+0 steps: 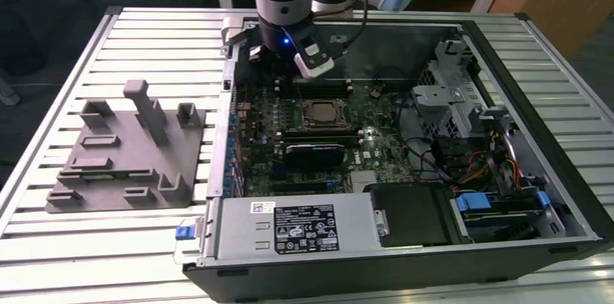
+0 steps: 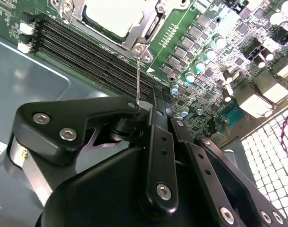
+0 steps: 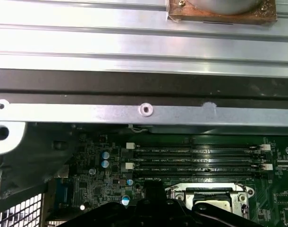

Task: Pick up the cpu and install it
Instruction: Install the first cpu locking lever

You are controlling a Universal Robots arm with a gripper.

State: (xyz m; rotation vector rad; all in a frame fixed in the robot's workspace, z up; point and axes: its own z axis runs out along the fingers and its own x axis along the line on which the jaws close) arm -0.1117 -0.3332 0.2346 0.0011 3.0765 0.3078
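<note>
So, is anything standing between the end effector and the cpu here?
Nothing visible does. The end effector hangs over the memory slots. The cpu lies beside them inside its socket frame, its top uncovered, with open air between.

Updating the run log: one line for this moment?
cpu: in socket | tool: over board, beside socket

The cpu (image 2: pixel 111 18), pale silver, flat; apparently seated in socket (image 2: pixel 143 32).
</note>
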